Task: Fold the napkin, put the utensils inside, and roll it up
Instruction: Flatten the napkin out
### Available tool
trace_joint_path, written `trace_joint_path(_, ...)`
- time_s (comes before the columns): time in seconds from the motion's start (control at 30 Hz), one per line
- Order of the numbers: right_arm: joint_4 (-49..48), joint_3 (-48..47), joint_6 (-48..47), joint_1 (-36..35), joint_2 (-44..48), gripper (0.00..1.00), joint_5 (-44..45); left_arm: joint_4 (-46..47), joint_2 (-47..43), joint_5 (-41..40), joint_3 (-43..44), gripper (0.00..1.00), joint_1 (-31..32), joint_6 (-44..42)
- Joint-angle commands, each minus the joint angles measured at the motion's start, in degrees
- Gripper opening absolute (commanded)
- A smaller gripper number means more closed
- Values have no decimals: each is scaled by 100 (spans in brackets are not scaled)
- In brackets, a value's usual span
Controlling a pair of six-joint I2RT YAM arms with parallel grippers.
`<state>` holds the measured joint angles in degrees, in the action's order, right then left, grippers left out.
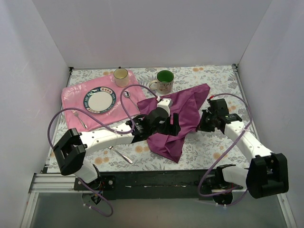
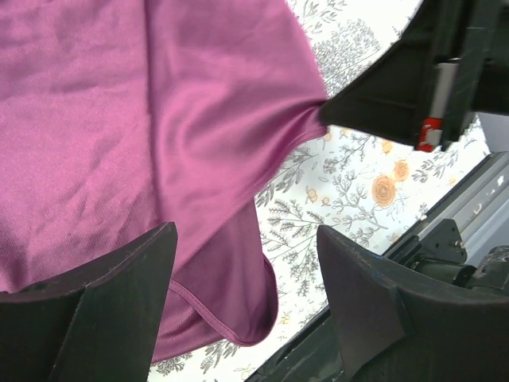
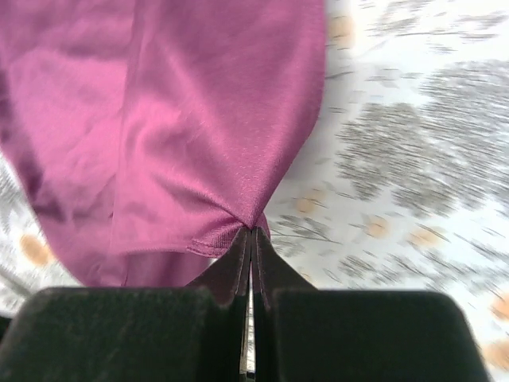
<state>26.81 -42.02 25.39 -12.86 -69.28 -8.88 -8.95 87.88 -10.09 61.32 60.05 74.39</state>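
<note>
The dark purple napkin [image 1: 185, 107] lies rumpled in the middle of the floral table, one corner pointing toward the front edge. My right gripper [image 3: 251, 231] is shut on the napkin [image 3: 183, 103], pinching its right edge into a small peak. The left gripper [image 2: 246, 302] hangs open above the napkin [image 2: 159, 119], whose hemmed near corner shows between its fingers without touching them. From above, the left gripper [image 1: 175, 124] sits over the cloth's centre and the right gripper [image 1: 203, 119] at its right side. A fork [image 1: 80, 118] lies on the pink mat; a spoon [image 1: 127, 94] lies beside the plate.
A pink mat [image 1: 73, 97] at the back left carries a rimmed plate [image 1: 99, 100]. A yellow mug [image 1: 121, 76] and a green-lined mug [image 1: 165, 80] stand at the back. Another silver utensil [image 1: 122, 155] lies near the front edge under the left arm. White walls enclose three sides.
</note>
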Motion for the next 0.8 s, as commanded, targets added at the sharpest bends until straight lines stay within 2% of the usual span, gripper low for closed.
trace_joint_path(0.0,1273,-342,352,73,458,1,2000,86,-350,24,-94,71,-81,-21)
trace_joint_path(0.3,2732,-236,1739,486,1249,1,4252,139,-561,463,-252,72,-99,23)
trace_joint_path(0.5,2797,-237,2217,697,2418,4,4896,113,-684,727,-349,72,-99,155)
trace_joint_path(0.53,2612,-149,1816,776,2514,50,4740,104,-684,745,-340,72,-108,155)
trace_joint_path(0.57,2428,-131,1638,837,2515,79,4555,78,-675,754,-296,73,-108,137)
trace_joint_path(0.6,2417,-148,1593,838,2489,94,4353,25,-684,763,-279,73,-99,111)
trace_joint_path(0.63,2330,-236,1201,838,2428,99,4195,8,-667,736,-252,74,-108,111)
trace_joint_path(0.77,1740,-560,539,838,2375,99,3965,-308,-500,552,11,75,-186,146)
